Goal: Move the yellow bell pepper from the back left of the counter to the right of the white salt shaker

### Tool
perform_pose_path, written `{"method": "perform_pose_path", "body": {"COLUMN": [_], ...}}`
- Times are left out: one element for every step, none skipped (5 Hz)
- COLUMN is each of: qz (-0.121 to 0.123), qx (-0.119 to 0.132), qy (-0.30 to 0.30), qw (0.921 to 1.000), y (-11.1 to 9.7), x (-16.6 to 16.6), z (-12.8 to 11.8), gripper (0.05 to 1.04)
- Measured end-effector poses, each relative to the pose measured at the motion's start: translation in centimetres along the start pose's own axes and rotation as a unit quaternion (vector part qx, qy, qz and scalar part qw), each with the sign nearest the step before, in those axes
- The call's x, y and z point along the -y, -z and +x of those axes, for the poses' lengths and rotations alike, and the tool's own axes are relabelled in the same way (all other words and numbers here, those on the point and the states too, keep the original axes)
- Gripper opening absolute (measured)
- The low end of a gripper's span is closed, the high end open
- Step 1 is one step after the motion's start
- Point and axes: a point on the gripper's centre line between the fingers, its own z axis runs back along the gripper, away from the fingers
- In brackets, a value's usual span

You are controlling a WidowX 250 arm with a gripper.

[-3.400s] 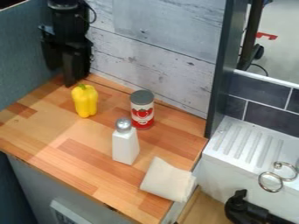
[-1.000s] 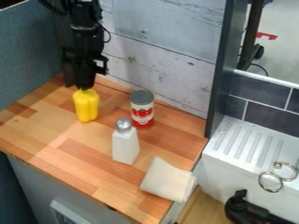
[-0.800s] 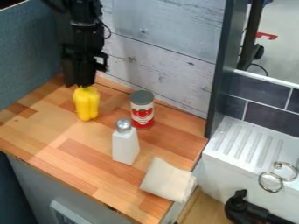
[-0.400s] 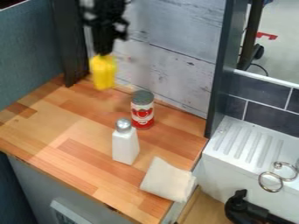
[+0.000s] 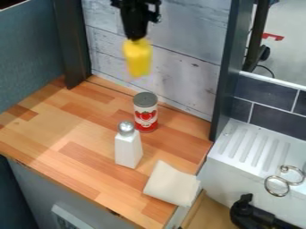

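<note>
Yellow, blocky bell pepper point(image 5: 138, 58) hangs beneath your black two-finger claw point(image 5: 137, 38), which grips its top. Below the claw you have the wood-block counter point(image 5: 44, 129); on it, farthest from the claw, a folded off-white cloth point(image 5: 171, 184), then a white tapered shaker with silver cap point(image 5: 128, 150), and nearest, a red-and-white cylindrical can with grey lid point(image 5: 146, 117).

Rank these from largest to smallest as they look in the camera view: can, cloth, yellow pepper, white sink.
1. White sink
2. Cloth
3. Can and yellow pepper: too alike to rank; the pepper hangs from the gripper, so nearness is unsure.
</note>
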Motion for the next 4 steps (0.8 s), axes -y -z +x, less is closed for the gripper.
{"method": "perform_pose_path", "body": {"qz": [-0.026, -0.049, -0.061, -0.071], "qx": [-0.010, -0.033, -0.046, -0.073], "qy": [0.038, 0.044, 0.050, 0.048], "qw": [0.9989, 0.9973, 0.9958, 0.9936], "y": [-0.2, 0.5, 1.1, 2.5], "x": [2.9, 4.4, 5.5, 6.3], "z": [0.3, -0.2, -0.6, -1.7], "gripper": [0.080, 0.080, 0.080, 0.080]}}
